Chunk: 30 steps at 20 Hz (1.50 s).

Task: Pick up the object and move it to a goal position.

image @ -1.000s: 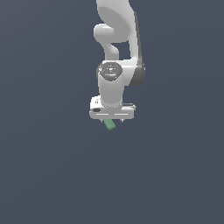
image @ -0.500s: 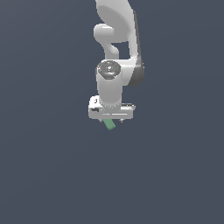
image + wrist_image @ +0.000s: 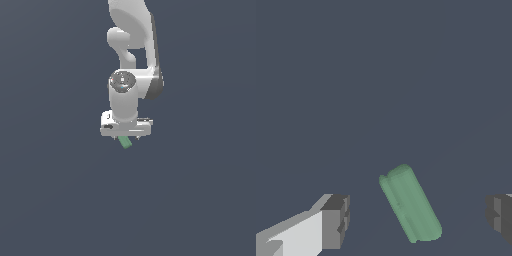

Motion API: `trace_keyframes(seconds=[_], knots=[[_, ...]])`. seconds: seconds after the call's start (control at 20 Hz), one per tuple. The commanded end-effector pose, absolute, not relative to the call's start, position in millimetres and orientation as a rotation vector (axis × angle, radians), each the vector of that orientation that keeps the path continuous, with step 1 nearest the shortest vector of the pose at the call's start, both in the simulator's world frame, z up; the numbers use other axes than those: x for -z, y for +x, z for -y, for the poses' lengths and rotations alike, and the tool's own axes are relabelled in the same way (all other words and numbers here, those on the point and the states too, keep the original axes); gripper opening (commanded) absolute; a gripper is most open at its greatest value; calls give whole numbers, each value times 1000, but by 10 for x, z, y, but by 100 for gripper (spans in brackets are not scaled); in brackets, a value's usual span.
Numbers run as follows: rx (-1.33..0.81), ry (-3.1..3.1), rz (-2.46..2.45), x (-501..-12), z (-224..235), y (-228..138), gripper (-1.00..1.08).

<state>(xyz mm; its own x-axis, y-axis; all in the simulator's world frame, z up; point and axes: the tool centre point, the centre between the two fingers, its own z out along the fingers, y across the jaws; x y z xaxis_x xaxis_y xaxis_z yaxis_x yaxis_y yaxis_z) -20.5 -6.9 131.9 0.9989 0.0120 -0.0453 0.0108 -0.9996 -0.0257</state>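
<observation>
My hand [image 3: 417, 215] is wide open and holding nothing, the green block [image 3: 410, 204] lying skewed on the desk between my fingers [image 3: 335, 221], so closing now could just twist it loose, I think.

- Behind everything I see only one plain surface [image 3: 55, 200], dark grey with a little blue in it (the same colour in both views).
- In the exterior view this background fills the whole picture, from edge to edge, and I find no line, no border and no mark on it.
- In the wrist view it [image 3: 381, 75] looks flat and matte, with very faint lighter streaks.
- I cannot tell if it is a floor or a table.
</observation>
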Motion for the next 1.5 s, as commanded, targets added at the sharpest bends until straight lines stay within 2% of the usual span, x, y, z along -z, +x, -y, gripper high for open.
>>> trace_keyframes(seconds=[0.0,1.45], knots=[[-77,-3107,48,-1278,88,-230,108],[-95,-2850,657,-525,390,-829,108]])
